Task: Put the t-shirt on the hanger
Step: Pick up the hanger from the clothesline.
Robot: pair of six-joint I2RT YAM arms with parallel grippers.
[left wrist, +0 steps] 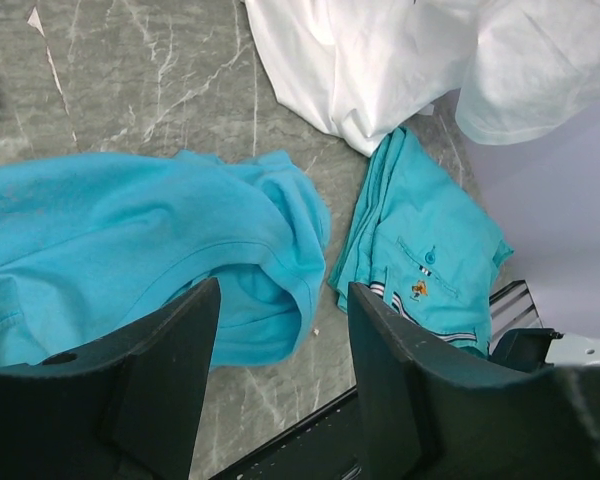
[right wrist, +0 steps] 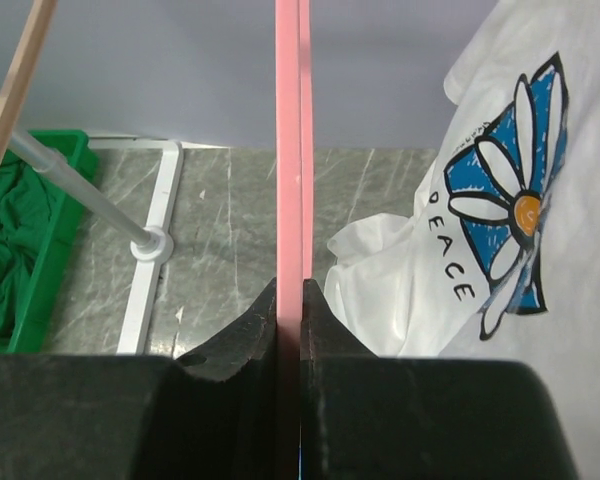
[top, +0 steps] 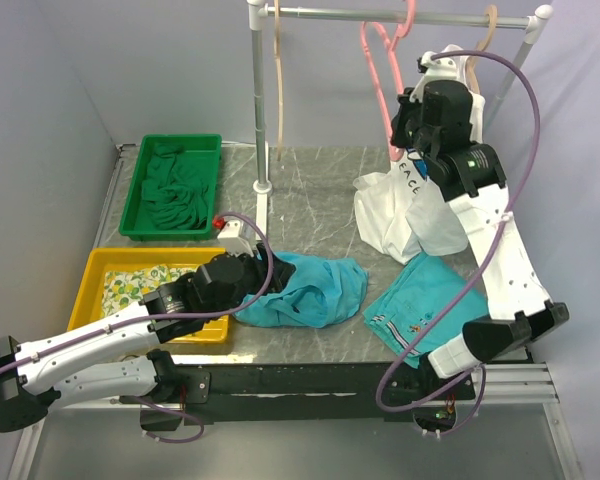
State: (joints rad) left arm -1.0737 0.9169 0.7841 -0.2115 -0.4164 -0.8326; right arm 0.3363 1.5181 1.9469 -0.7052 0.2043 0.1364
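Jaws partly open, the left gripper (left wrist: 283, 300) is hovering just over the crumpled plain turquoise-blue cloth t-shirt (left wrist: 130, 240) at the near edge of the desk (top: 320, 190) — well apart from the thin pink plastic hanger (right wrist: 289, 150) the right gripper (right wrist: 290, 305) is pinching upright near the far-right corner.

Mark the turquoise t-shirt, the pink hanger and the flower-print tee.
plain turquoise cloth t-shirt (top: 315, 290), top view, crumpled middle.
thin pink plastic hanger (right wrist: 290, 150), right wrist view, straight bar.
white flower-print t-shirt (right wrist: 526, 212), right wrist view, flower centre.
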